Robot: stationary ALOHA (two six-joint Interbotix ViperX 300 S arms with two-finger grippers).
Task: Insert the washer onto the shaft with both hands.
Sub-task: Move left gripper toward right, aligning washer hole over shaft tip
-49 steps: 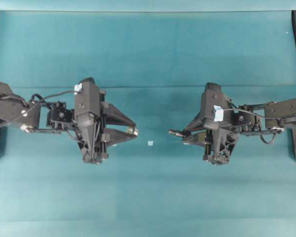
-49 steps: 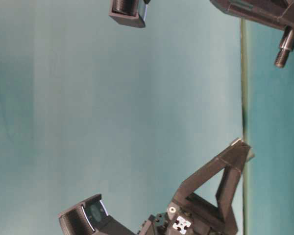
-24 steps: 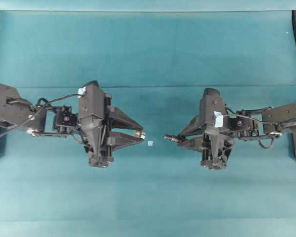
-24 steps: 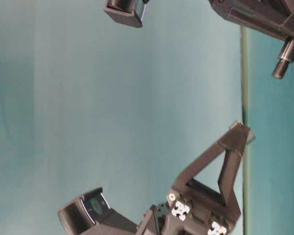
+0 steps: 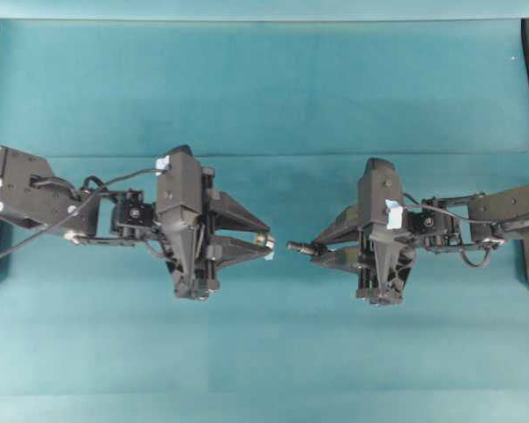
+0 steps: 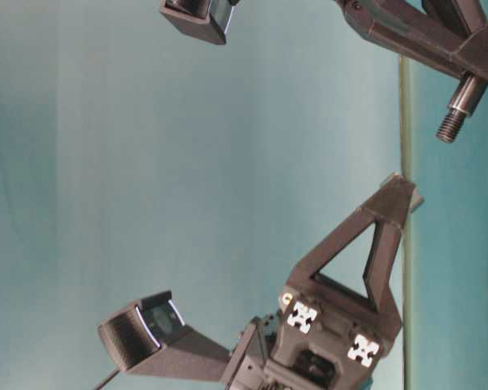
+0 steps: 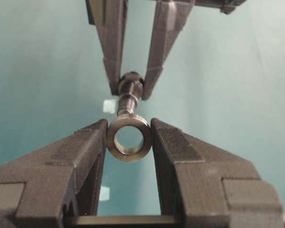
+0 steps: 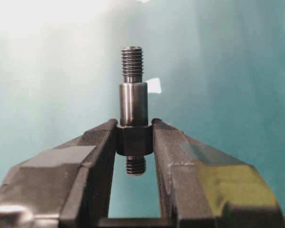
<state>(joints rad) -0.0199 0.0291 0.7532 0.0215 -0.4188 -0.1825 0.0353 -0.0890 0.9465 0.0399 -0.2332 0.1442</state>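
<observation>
Washer [image 7: 129, 138] clamped edge-on between the fingers of the left tool [image 7: 129, 142], its bore facing along the tool axis toward the opposing arm; the grip falls on the outer rim at two opposite points, leaving the hole unobstructed. A small, thick metal ring of this kind is judged light, rigid and smooth-sided, so it is liable to pivot or slip between flat pads if pushed off-axis; the rim grip shown is the sensible hold. Opposite, the right tool [image 8: 133, 142] is closed on the wider collar of the shaft [image 8: 133, 109], with the plain barrel and threaded tip projecting freely beyond the fingers and a short stub behind them. The shaft is likewise judged stiff and hard, and the collar offers the only flat, broad seat for the pads. In the overhead view the left tool [image 5: 263, 244] carries the washer [image 5: 263, 239] at its tip, and the shaft [image 5: 301, 248] points at it from the right tool [image 5: 326, 251], the two parts near but apart, both raised over the teal worktop [image 5: 264, 88]. From the left wrist view the shaft [image 7: 129, 92] appears just above the line of the bore, so alignment is judged close, though not exact.
</observation>
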